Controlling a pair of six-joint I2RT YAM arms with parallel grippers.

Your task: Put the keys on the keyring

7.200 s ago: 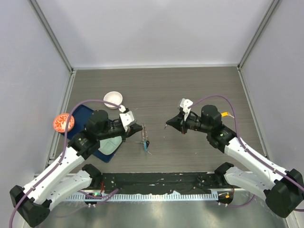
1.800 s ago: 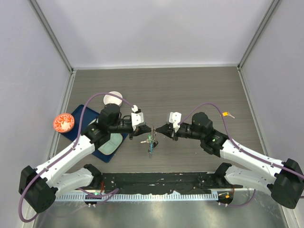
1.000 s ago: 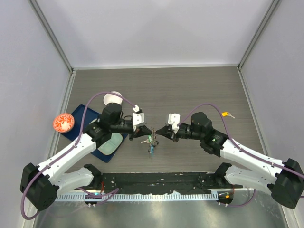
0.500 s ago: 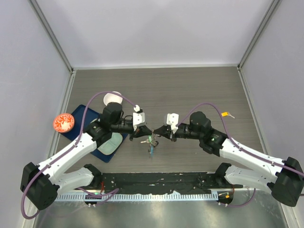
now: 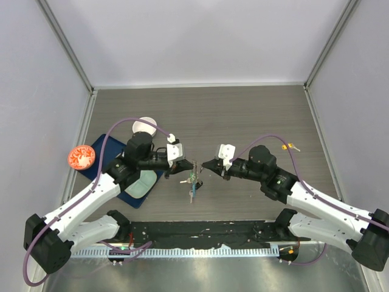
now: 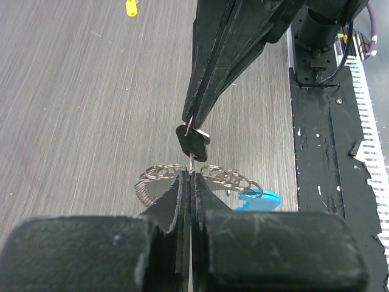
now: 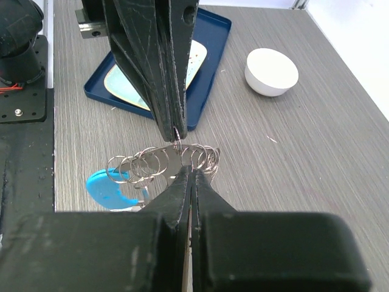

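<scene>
The keyring (image 5: 192,180) hangs between my two grippers above the table, with a silver key lowest, below its blue tag (image 5: 192,194). My left gripper (image 5: 182,170) is shut on the ring's wire; in the left wrist view its fingertips (image 6: 184,179) pinch among the small silver rings (image 6: 159,174), with the blue tag (image 6: 259,199) to the right. My right gripper (image 5: 206,164) is shut on a key with a black head (image 6: 193,141) just above the left fingertips. In the right wrist view the right gripper (image 7: 190,174) sits under the ring's loops (image 7: 159,161) and blue tag (image 7: 108,188).
A white bowl (image 5: 144,127) (image 7: 271,72), a blue tray (image 5: 104,152) (image 7: 208,35) with a pale plate, and an orange-red disc (image 5: 81,157) lie at the left. A small yellow tag (image 5: 290,146) (image 6: 131,7) lies at the right. Black base rail runs along the near edge.
Over the last seconds both grippers closed in on each other over the table's middle. In the last half second they drew slightly apart, the keyring still hanging between them.
</scene>
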